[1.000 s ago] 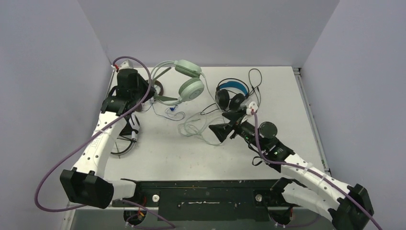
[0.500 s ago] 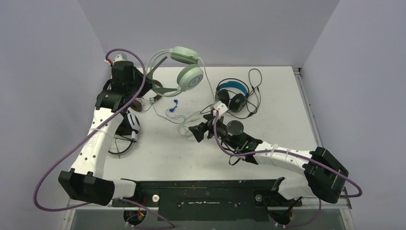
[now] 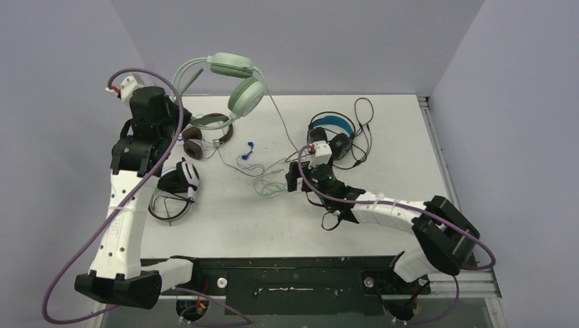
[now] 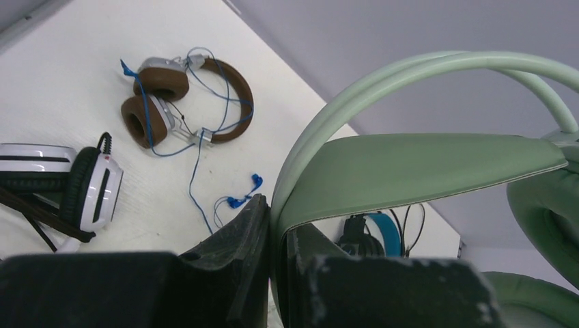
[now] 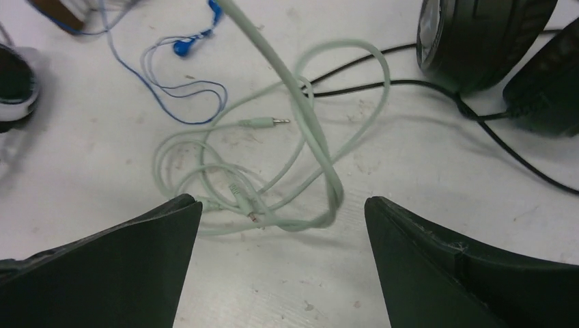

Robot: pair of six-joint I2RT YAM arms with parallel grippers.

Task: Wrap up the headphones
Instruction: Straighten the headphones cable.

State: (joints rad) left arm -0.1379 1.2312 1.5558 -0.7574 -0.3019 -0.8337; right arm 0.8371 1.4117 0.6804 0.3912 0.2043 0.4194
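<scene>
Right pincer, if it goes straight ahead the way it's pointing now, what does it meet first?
Most likely the mint green cord, whose tangled loops lie on the table straight ahead of the open right pincer. Depth is hard to judge, but nothing else sits in that line.

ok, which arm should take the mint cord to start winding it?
Right. The right gripper is open just to the right of the loose mint cord, jaws not yet around the coil. The left gripper is shut on the mint headset's band, holding it aloft.
</scene>
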